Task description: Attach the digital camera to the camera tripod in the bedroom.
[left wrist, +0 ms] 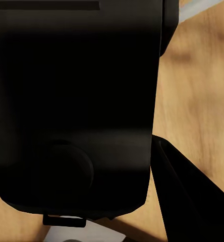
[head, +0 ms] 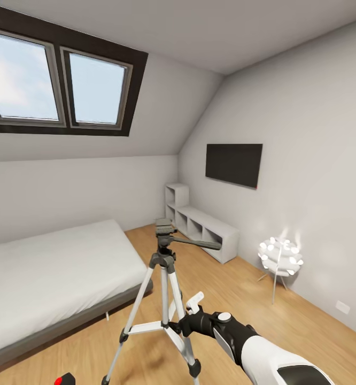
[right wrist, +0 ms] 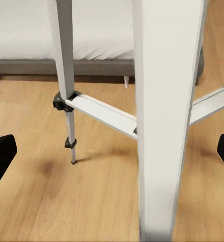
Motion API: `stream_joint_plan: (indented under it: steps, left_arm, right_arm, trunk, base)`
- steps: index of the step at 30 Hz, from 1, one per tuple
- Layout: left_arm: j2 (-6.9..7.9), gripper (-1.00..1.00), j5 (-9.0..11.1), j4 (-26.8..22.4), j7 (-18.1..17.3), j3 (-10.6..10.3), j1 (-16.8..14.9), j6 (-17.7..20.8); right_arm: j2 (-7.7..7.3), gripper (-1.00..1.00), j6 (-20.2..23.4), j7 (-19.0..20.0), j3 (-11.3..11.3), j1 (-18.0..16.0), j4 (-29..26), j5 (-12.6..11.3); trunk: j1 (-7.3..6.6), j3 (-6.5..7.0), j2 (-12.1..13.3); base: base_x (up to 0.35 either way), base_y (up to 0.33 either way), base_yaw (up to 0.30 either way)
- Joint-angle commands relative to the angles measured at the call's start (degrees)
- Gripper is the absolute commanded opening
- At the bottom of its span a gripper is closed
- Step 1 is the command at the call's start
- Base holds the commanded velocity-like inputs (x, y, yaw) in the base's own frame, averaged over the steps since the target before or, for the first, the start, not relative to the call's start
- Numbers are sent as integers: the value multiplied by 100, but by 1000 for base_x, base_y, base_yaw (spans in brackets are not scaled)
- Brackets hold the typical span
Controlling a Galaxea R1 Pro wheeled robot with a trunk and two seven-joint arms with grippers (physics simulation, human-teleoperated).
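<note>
Right wrist: camera tripod point(right wrist: 165, 116) between fingertips point(right wrist: 1, 151)

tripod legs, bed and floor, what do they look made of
The camera tripod legs look like pale silvery metal, smooth and satin, with black, likely plastic, joints. The bed top looks like matte light grey fabric, softly rounded at the edges, on a darker grey base. The floor looks like light wood planks, with visible grain and a faint sheen.
</note>
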Motion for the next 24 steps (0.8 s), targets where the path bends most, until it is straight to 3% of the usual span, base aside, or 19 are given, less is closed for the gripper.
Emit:
stream_joint_plan:
  steps: [1, 24]
  left_arm:
    - [6, -100, 32, -13, 29, -38, 0, 19]
    - [8, -100, 32, -5, 13, -38, 0, 19]
  right_arm:
    - [0, 100, -35, -5, 7, -2, 1, 40]
    - [0, 100, -78, -427, -11, -2, -12, -19]
  trunk:
    - [2, -3, -5]
    - [2, -3, -5]
  base:
    - [0, 24, 0]
    - [28, 3, 0]
